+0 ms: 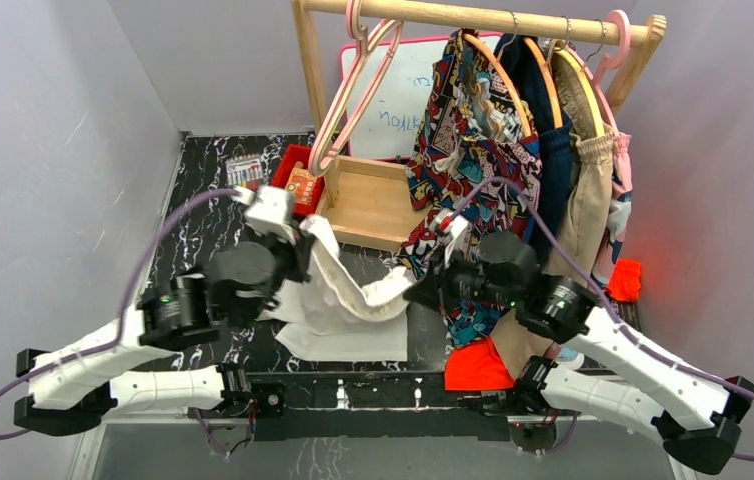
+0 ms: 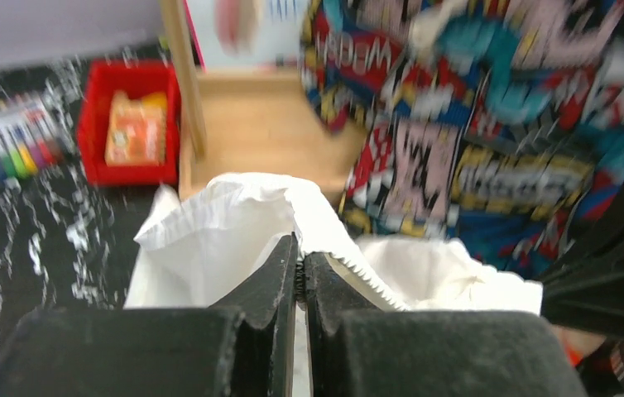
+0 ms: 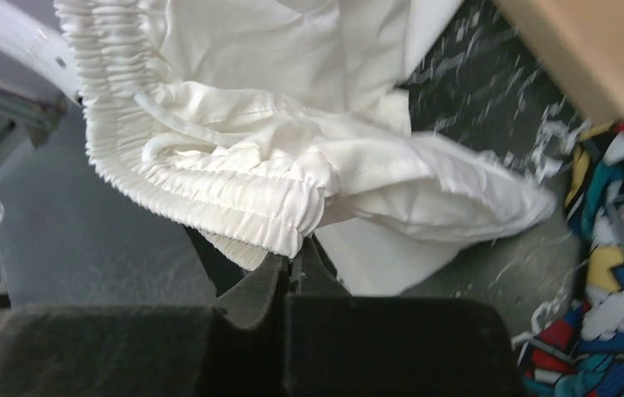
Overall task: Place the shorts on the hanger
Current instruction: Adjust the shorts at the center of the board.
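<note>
Shorts (image 1: 338, 290): one white pair, held up by the waist between the two grippers over the middle of the desk (image 1: 193, 220). The legs trail onto the desk toward its near edge.
Left gripper (image 2: 299, 256): the fingers are clamped together on a thin fold of the shorts.
Right gripper (image 3: 296, 265): the fingers are pinched on the gathered waistband. Both wrist views show the gathers.
Top view only: one empty pale hanger (image 1: 339, 120) hangs on the wooden rail (image 1: 473, 17) at the far edge, well apart from the shorts.
Far side: a wooden tray (image 1: 368, 200) lies just beyond the shorts, with one red bin (image 1: 303, 175) and one marker pack (image 1: 245, 170) to its left.
Right side: a comic-print garment (image 1: 473, 150) hangs close beside the right gripper.
Room: bare dark desk shows along the left edge.
Near edge: one red cloth (image 1: 478, 365).
</note>
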### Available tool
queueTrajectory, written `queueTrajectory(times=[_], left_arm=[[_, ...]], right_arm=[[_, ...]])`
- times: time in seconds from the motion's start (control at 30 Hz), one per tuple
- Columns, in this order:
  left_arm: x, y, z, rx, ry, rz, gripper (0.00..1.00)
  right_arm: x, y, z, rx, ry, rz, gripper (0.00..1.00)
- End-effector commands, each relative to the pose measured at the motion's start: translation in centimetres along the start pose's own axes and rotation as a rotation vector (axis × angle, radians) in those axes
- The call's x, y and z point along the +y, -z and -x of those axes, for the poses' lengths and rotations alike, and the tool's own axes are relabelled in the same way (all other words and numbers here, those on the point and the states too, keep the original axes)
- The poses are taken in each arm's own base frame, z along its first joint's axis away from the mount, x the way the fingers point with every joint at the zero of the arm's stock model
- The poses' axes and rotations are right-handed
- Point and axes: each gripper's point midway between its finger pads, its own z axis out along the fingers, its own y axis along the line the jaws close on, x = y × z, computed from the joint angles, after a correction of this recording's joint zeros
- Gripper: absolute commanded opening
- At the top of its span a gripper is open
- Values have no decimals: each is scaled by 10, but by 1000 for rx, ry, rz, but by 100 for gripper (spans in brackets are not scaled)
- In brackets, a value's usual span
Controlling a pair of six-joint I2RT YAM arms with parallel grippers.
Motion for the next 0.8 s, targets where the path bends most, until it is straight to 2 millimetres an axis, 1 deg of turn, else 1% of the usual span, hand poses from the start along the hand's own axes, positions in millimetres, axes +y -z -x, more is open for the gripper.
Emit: queueTrajectory(times=[0.0, 0.03, 0.07, 0.1, 0.13, 0.17, 0.2, 0.23, 0.3, 0.33, 0.43, 0.5, 0.6, 0.77], left_arm=[[-9, -6, -87, 178, 3, -52, 0], [-11, -7, -99, 197, -3, -65, 0], [-13, -9, -109, 213, -10, -77, 0], [-16, -10, -118, 227, -18, -90, 0], [-20, -12, -124, 237, -25, -109, 0], [-24, -13, -130, 247, -36, -130, 0], [-29, -14, -135, 256, -46, -151, 0], [-33, -15, -139, 263, -54, -172, 0], [-42, -16, -145, 270, -70, -221, 0], [-46, -17, -147, 270, -74, -241, 0], [-59, -18, -148, 256, -76, -303, 0], [-67, -19, -148, 245, -75, -340, 0], [-78, -22, -151, 243, -80, -383, 0], [-85, -35, -162, 265, -121, -367, 0]], right_arm=[[6, -4, -51, 125, -69, 98, 1], [3, -4, -58, 149, -81, 83, 18], [-1, -3, -61, 157, -88, 59, 34], [-5, -1, -59, 146, -86, 35, 47], [-7, 2, -52, 120, -77, 14, 57], [-9, 5, -43, 85, -65, -5, 65], [-9, 8, -32, 48, -53, -18, 72], [-9, 11, -22, 13, -42, -33, 76], [-5, 14, 2, -55, -18, -34, 77], [-3, 14, 11, -80, -11, -30, 77], [8, 7, 28, -126, 3, 22, 77], [12, -1, 29, -123, 2, 54, 76], [14, -15, 23, -84, -4, 82, 75], [15, -24, 11, -37, -5, 109, 76]])
